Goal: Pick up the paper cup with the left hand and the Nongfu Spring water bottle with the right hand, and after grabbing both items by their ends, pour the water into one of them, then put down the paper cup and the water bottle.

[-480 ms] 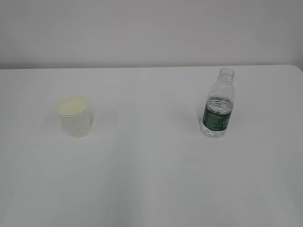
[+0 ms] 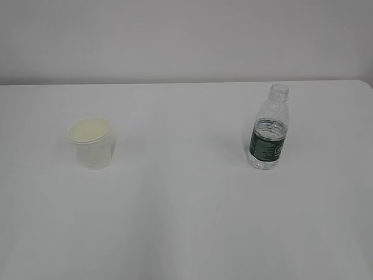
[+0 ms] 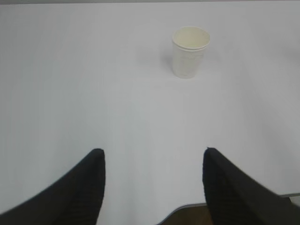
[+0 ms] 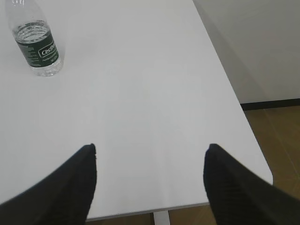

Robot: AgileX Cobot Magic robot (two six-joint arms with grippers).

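The paper cup stands upright on the left part of the white tabletop, its rolled rim up and its pale cream-yellow inside showing. Nothing touches it. In the left wrist view the same cup stands upright toward the far side of the tabletop, a little right of centre and well apart from the end effector.

The water bottle stands upright on the right part of the tabletop, well apart from the cup. It has no cap; its clear threaded neck is open at the top, and a dark green label band with white print wraps its lower body. The water shows through the clear wall, with its surface just above the label. In the right wrist view the bottle stands at the upper left, its top cut off by the picture's edge, far from the end effector and off to its left side.

The left hand hangs over the near edge of the tabletop, its two black fingers spread wide with only bare tabletop between them; it holds nothing. The right hand hangs over the near right corner of the tabletop, its fingers likewise spread wide and empty. Past that corner a brown floor and a pale wall show. Neither arm shows in the exterior view.
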